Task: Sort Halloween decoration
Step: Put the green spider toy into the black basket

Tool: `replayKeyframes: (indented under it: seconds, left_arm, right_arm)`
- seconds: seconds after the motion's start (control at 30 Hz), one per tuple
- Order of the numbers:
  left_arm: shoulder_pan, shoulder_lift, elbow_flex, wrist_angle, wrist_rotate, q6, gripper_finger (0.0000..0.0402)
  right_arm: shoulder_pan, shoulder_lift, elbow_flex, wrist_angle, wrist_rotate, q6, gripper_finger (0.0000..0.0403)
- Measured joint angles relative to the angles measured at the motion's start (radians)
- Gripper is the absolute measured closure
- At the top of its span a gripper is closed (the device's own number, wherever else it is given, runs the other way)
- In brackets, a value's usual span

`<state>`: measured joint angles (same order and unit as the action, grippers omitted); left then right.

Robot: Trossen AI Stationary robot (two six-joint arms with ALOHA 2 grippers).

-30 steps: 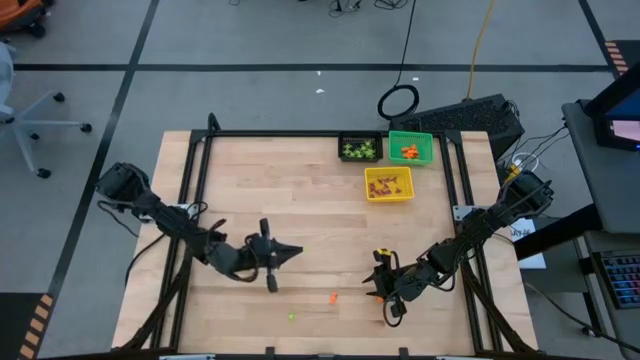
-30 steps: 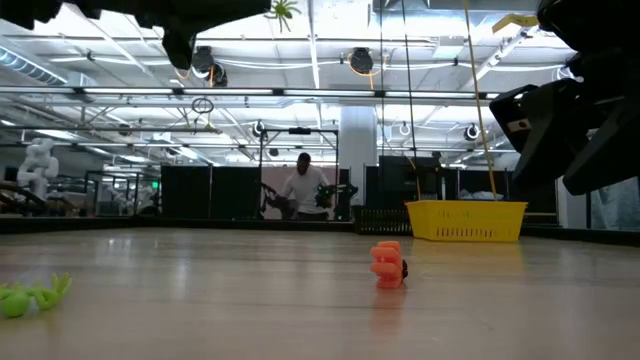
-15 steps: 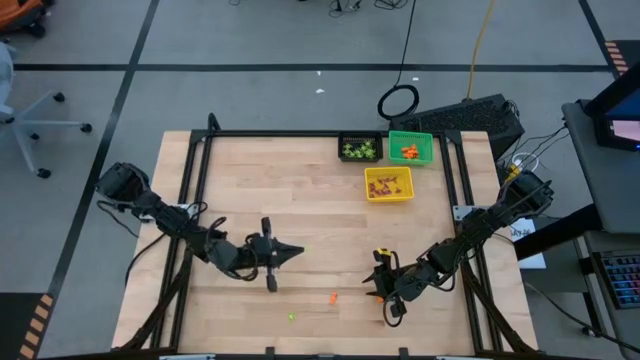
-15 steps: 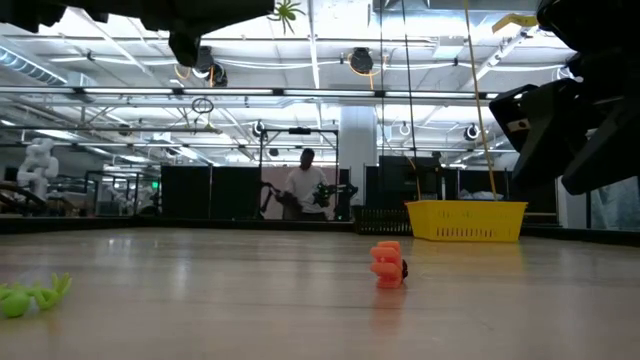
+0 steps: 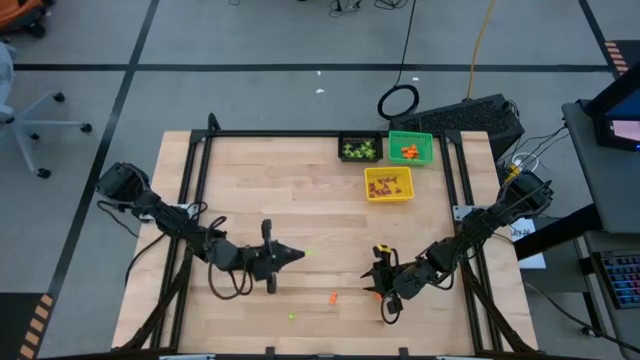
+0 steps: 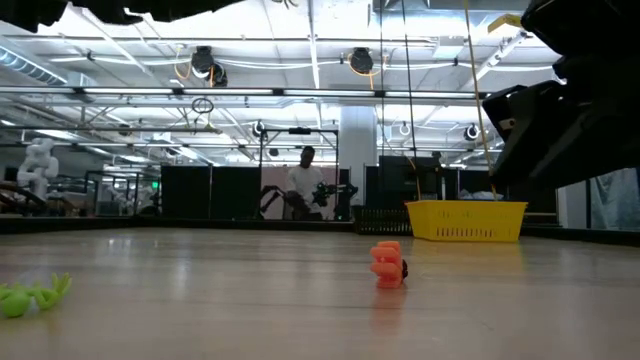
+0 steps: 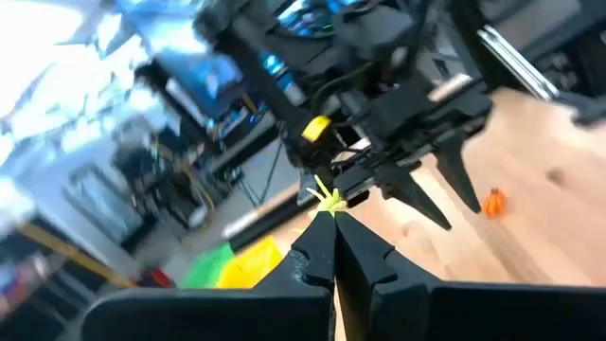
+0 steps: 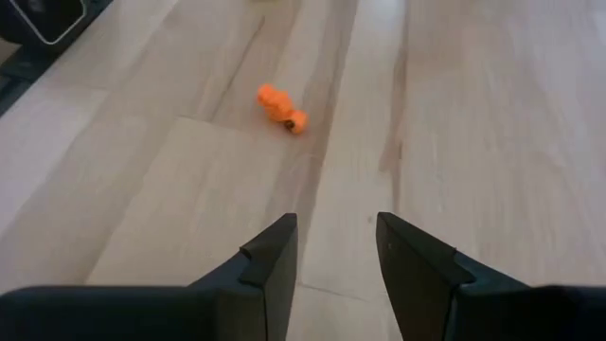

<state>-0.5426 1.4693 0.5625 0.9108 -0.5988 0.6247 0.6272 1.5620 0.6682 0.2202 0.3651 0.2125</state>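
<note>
- Pinching a light-green trinket [image 7: 327, 199] in its shut tips, your left tool [image 7: 333, 239] could drop it mid-worktop [image 5: 300, 200].
- Your right tool [image 8: 336, 248], open and empty, may nudge the orange trinket [image 8: 282, 108] away.

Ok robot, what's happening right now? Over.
Left gripper shut on light-green trinket. Right gripper open, facing orange trinket. Nothing between them.

Bright overhead lighting, left wrist view blurred
</note>
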Motion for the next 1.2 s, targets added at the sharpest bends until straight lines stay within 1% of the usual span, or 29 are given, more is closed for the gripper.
replayKeyframes:
  seconds: [0.07, 0.13, 0.33, 0.4, 0.93, 1.2]
  left_arm:
    - [-0.001, 0.0, 0.0, -0.002, 0.027, 0.075, 0.0402]
    - [-0.001, 0.0, 0.0, -0.003, 0.042, 0.117, 0.0402]
    - [-0.001, 0.0, 0.0, -0.003, 0.045, 0.287, 0.0402]
    - [-0.001, 0.0, 0.0, -0.004, 0.046, 0.316, 0.0402]
    - [-0.001, 0.0, 0.001, -0.003, 0.045, 0.297, 0.0402]
    - [-0.001, 0.0, 0.001, -0.003, 0.045, 0.167, 0.0402]
  right_arm:
    - [-0.003, 0.0, 0.0, 0.0, 0.007, -0.009, 0.0271]
    - [-0.004, 0.0, 0.0, 0.007, 0.006, -0.012, 0.0271]
    - [-0.004, 0.0, 0.0, 0.079, 0.006, -0.047, 0.0271]
    - [-0.004, 0.0, 0.0, 0.091, 0.006, -0.059, 0.0271]
    - [-0.004, 0.0, 0.0, 0.109, 0.005, -0.072, 0.0271]
    - [-0.004, 0.0, 0.0, 0.113, 0.005, -0.072, 0.0271]
